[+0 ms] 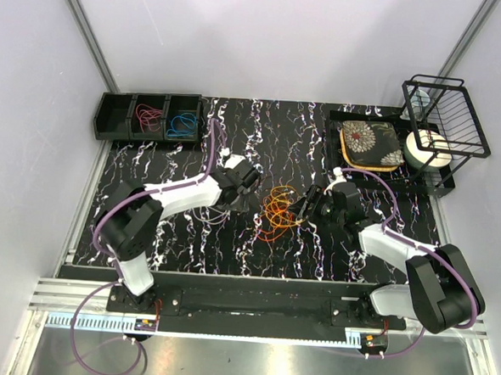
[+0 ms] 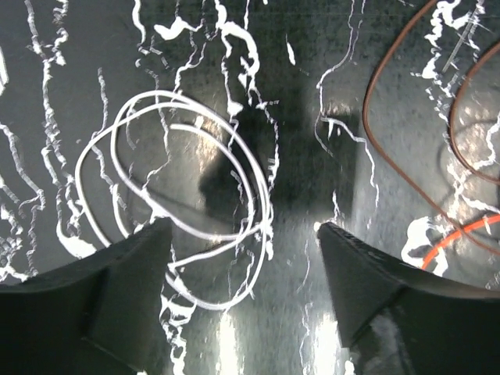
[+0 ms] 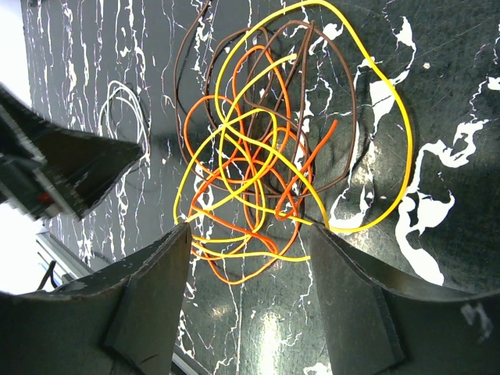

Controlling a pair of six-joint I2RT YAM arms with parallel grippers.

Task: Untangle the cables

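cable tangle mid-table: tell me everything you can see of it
The tangle is a loose knot of thin, glossy wire loops in yellow, orange and brown, threaded over and through each other. It lies flat on the table between the two arms. One wide yellow loop bulges out to one side, and an orange end pokes free. The open right gripper sits at its edge; whether the fingers touch it cannot be told.
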